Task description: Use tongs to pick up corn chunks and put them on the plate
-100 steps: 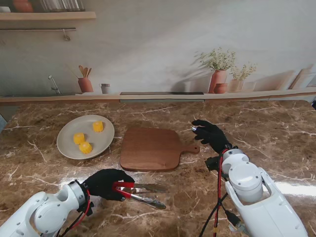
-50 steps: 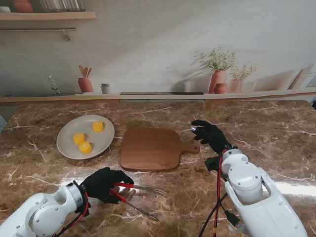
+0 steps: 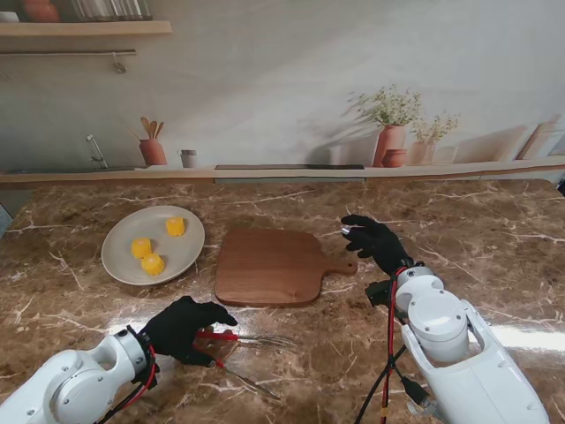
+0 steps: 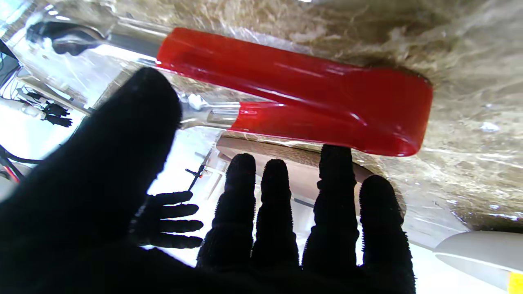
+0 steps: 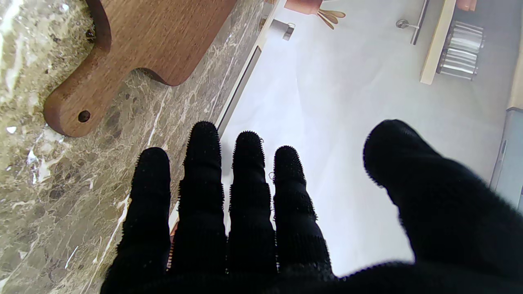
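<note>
Marble counter [image 3: 494,230] carries the red-handled tongs [image 3: 231,344] lying flat near the robot, long axis left-right, red hinge end at the left hand [image 3: 181,327], steel tips rightward. That hand's fingers are spread, released above the handle. Three corn chunks [image 3: 152,263] sit on the plate [image 3: 119,265]. Right hand [image 3: 375,240] hovers open, grasping nothing.

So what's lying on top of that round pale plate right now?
Three yellow corn chunks lie on the round pale plate; two sit close together nearer to me, and one sits farther away. The rest of the plate shows bare. What lies under the chunks is covered.
</note>
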### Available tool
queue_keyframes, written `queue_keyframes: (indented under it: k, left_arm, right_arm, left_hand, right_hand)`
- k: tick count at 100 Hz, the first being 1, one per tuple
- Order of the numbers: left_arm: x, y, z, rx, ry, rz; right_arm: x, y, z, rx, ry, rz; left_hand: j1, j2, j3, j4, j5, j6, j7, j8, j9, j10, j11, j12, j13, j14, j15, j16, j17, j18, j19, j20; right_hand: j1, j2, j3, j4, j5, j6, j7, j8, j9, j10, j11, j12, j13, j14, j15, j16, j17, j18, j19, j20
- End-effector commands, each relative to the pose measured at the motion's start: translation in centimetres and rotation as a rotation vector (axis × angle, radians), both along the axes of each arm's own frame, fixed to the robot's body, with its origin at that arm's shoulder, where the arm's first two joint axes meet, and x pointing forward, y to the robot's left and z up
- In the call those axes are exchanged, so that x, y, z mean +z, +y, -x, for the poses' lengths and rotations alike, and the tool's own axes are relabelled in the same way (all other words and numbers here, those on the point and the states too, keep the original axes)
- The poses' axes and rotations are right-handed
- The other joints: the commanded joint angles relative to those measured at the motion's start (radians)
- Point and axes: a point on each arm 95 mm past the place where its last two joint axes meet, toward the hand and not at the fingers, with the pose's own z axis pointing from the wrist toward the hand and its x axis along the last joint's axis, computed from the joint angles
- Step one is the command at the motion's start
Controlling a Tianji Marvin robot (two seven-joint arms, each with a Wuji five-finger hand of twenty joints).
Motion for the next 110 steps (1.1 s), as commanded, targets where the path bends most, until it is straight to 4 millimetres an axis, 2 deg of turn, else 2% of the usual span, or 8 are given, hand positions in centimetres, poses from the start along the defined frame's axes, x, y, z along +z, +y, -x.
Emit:
queue_keyframes:
  k: [1,15,36,60,93,100,105,110]
  left_arm:
    - [-0.1,-0.1,0.4,0.010,0.006,0.008]
    - [0.4,-0.2,0.3,0.045,-0.016,0.043]
    - [2.6,-1.1,-0.4,0.127,-0.059,0.139]
    - [4.7,-3.1,-2.1,0.237,-0.107,0.258]
    - [7.4,-4.2,-5.0,0.343,-0.154,0.327]
    - [7.7,-4.3,-5.5,0.357,-0.152,0.331]
    - [7.9,-4.4,-5.8,0.361,-0.137,0.340]
    - [8.0,-4.5,-6.1,0.359,-0.118,0.346]
  right_arm:
    - [-0.4,0.2,0.2,0.011,0.015,-0.008]
    - [-0.3,0.3,0.2,0.016,0.012,-0.007]
    - [0.0,0.2,0.4,0.022,-0.005,0.001]
    - [0.5,0.3,0.9,0.058,-0.041,0.035]
    - [0.7,0.5,1.6,0.132,-0.094,0.138]
    - [0.7,0.7,1.7,0.148,-0.108,0.158]
    - [0.8,0.8,1.7,0.159,-0.119,0.171]
    - [0.8,1.0,1.7,0.172,-0.131,0.179]
  left_hand:
    - [-0.038,0.018,-0.039,0.019,-0.037,-0.035,-0.026,-0.016,-0.059,-0.037,-0.042,-0.054,-0.048,-0.049,-0.085,-0.097,-0.032,-0.024,-0.062,-0.053]
    - [-0.058,0.047,-0.072,0.024,-0.032,-0.036,-0.037,-0.023,-0.089,-0.038,-0.075,-0.116,-0.080,-0.080,-0.208,-0.247,-0.060,-0.038,-0.155,-0.153]
    - [-0.086,0.136,-0.215,0.045,-0.019,-0.026,-0.065,-0.038,-0.101,-0.032,-0.135,-0.208,-0.133,-0.157,-0.411,-0.536,-0.083,-0.097,-0.322,-0.420]
    - [-0.057,0.306,-0.525,0.104,0.009,0.009,-0.120,-0.067,-0.132,-0.004,-0.189,-0.298,-0.208,-0.188,-0.449,-0.624,-0.086,-0.174,-0.446,-0.669]
    - [-0.042,0.454,-0.704,0.142,0.008,0.036,-0.166,-0.092,-0.147,0.004,-0.214,-0.313,-0.243,-0.177,-0.452,-0.638,-0.085,-0.186,-0.497,-0.721]
    - [-0.039,0.540,-0.744,0.151,0.001,0.047,-0.182,-0.101,-0.150,0.013,-0.229,-0.322,-0.252,-0.169,-0.456,-0.642,-0.083,-0.188,-0.523,-0.732]
    - [-0.001,0.613,-0.737,0.172,-0.009,0.053,-0.193,-0.106,-0.160,0.020,-0.242,-0.329,-0.267,-0.167,-0.461,-0.647,-0.083,-0.188,-0.549,-0.745]
    - [-0.019,0.662,-0.670,0.242,-0.021,0.057,-0.203,-0.110,-0.171,0.019,-0.254,-0.337,-0.282,-0.170,-0.466,-0.654,-0.078,-0.197,-0.595,-0.757]
  right_hand:
    - [-0.037,-0.009,-0.004,0.043,-0.015,-0.028,-0.005,-0.011,0.011,-0.013,0.001,0.008,-0.002,-0.013,0.009,0.017,-0.005,-0.003,-0.008,0.029]
    - [-0.038,-0.009,-0.005,0.043,-0.014,-0.028,-0.005,-0.011,0.010,-0.012,0.001,0.008,-0.003,-0.013,0.008,0.017,-0.005,-0.004,-0.008,0.028]
    - [-0.041,-0.010,-0.007,0.042,-0.015,-0.027,-0.006,-0.012,0.009,-0.012,0.000,0.007,-0.006,-0.011,0.006,0.015,-0.006,-0.004,-0.009,0.028]
    - [-0.060,-0.011,-0.021,0.041,-0.014,-0.031,-0.006,-0.012,0.001,-0.014,-0.006,0.005,-0.020,-0.012,-0.017,0.003,-0.012,-0.005,-0.016,0.025]
    - [-0.082,-0.022,-0.083,0.035,-0.025,-0.027,-0.012,-0.012,-0.043,-0.019,-0.036,-0.012,-0.055,-0.018,-0.071,-0.026,-0.026,-0.011,-0.047,0.013]
    - [-0.085,-0.023,-0.101,0.036,-0.036,-0.020,-0.018,-0.013,-0.069,-0.020,-0.057,-0.030,-0.075,-0.020,-0.109,-0.053,-0.031,-0.015,-0.068,0.003]
    - [-0.088,-0.026,-0.110,0.037,-0.044,-0.017,-0.022,-0.013,-0.093,-0.020,-0.073,-0.045,-0.096,-0.022,-0.136,-0.074,-0.040,-0.019,-0.088,-0.008]
    - [-0.085,-0.037,-0.123,0.037,-0.057,-0.011,-0.029,-0.014,-0.123,-0.021,-0.088,-0.058,-0.120,-0.026,-0.155,-0.087,-0.053,-0.025,-0.106,-0.017]
